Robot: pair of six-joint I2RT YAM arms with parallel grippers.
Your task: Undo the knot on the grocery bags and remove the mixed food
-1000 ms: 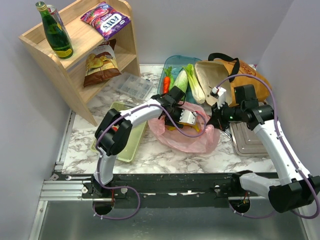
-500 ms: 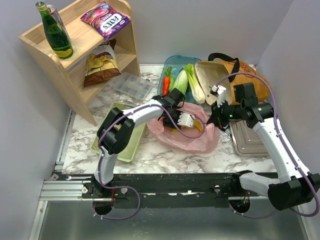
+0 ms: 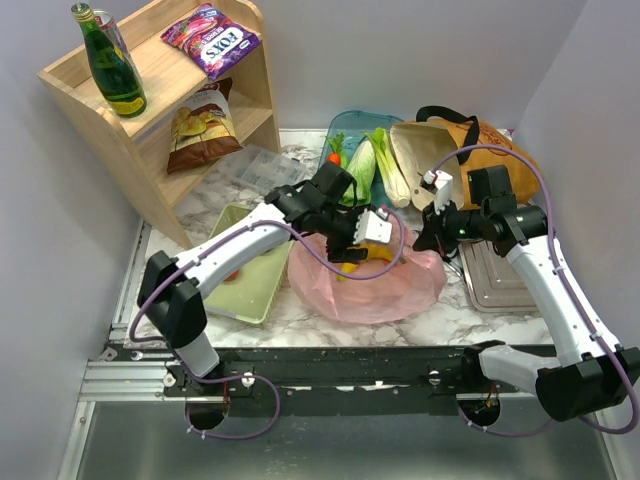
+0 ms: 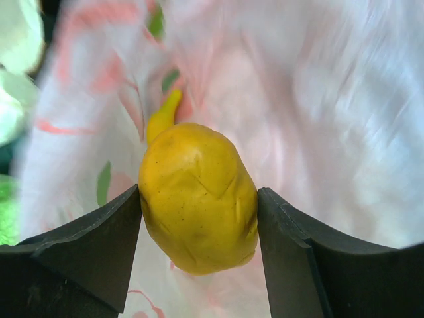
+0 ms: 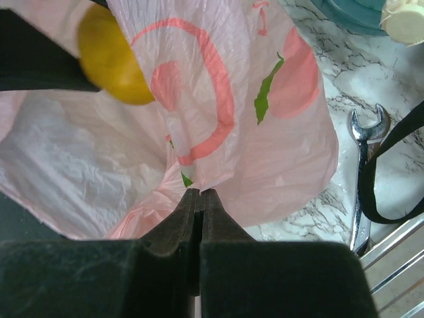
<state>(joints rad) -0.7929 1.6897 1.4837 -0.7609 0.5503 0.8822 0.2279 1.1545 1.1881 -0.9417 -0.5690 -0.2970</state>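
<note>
Left gripper (image 4: 199, 202) grasps yellow fruit (image 4: 197, 232), pink bag (image 3: 375, 290) crowding round; right gripper (image 5: 200, 196) clenches its rim (tray (image 3: 500, 278) beside).

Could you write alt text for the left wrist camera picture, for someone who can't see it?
A yellow fruit is clamped between the left hand's two black fingers, close up. Behind it is a translucent pink plastic bag, blurred.

The pink plastic bag (image 4: 331, 99) is blurred behind the yellow fruit (image 4: 197, 199).
</note>
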